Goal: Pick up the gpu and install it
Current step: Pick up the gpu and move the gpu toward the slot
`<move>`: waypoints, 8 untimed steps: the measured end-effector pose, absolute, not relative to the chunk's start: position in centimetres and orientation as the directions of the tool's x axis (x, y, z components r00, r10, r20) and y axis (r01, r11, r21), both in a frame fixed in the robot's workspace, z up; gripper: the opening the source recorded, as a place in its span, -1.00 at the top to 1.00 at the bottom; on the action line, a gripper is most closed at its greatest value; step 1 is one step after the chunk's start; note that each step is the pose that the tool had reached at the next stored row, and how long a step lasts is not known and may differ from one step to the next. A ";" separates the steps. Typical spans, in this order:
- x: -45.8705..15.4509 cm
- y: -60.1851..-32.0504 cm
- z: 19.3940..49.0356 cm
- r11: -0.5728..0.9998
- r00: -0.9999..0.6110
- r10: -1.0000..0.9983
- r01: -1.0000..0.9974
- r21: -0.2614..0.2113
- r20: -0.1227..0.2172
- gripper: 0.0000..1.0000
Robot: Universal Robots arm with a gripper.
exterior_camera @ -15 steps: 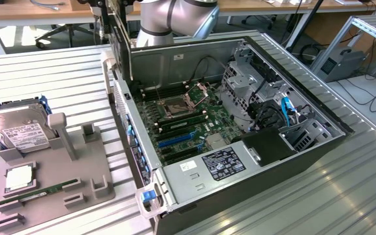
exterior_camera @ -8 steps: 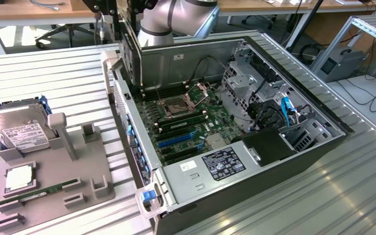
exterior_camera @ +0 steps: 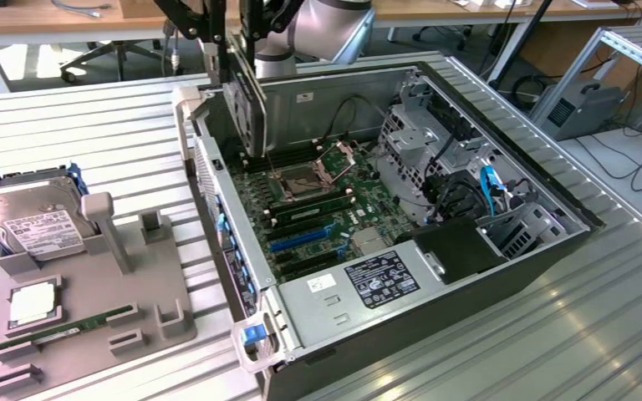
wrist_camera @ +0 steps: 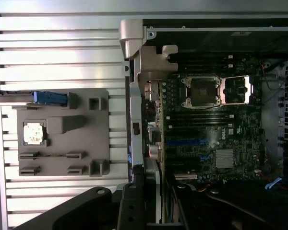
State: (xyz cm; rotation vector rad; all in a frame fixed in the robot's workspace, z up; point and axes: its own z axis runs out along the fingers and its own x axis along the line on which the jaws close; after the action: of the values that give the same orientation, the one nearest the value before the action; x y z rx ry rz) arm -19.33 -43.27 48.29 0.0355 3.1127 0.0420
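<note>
Gpu (exterior_camera: 248, 100) hangs upright at upper centre of the exterior view, pinched at its top edge by the gripper (exterior_camera: 243, 38). It is over the open case (exterior_camera: 522, 146), with its lower edge above the motherboard (exterior_camera: 321, 209); a tray (exterior_camera: 87, 334) with a hard drive (exterior_camera: 31, 221) sits well apart at lower left. Wrist view: gripper (wrist_camera: 153, 215) is clamped on the gpu (wrist_camera: 152, 191), seen edge-on, between the case wall (wrist_camera: 134, 143) and the motherboard (wrist_camera: 206, 134).

The motherboard (exterior_camera: 310, 213) is lying open from above, blue slots (exterior_camera: 298, 241) uncovered. The drive cage (exterior_camera: 416, 142) and looping cables (exterior_camera: 466, 188) are crowding the exterior view's right; the power supply (exterior_camera: 371, 280) is blocking the near end. The gpu (exterior_camera: 248, 100) is hanging upright beside the case wall (exterior_camera: 201, 163).
</note>
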 end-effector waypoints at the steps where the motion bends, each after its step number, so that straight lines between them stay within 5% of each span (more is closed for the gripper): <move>1: -19.0 -43.3 48.2 0.999 -0.999 0.023 0.022 0.027 -0.028 0.45; 8: -16.4 -43.6 47.2 0.999 -0.999 0.023 0.022 0.027 -0.028 0.45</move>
State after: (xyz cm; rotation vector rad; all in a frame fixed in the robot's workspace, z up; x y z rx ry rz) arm -16.36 -43.57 47.16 0.0354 3.1126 0.0421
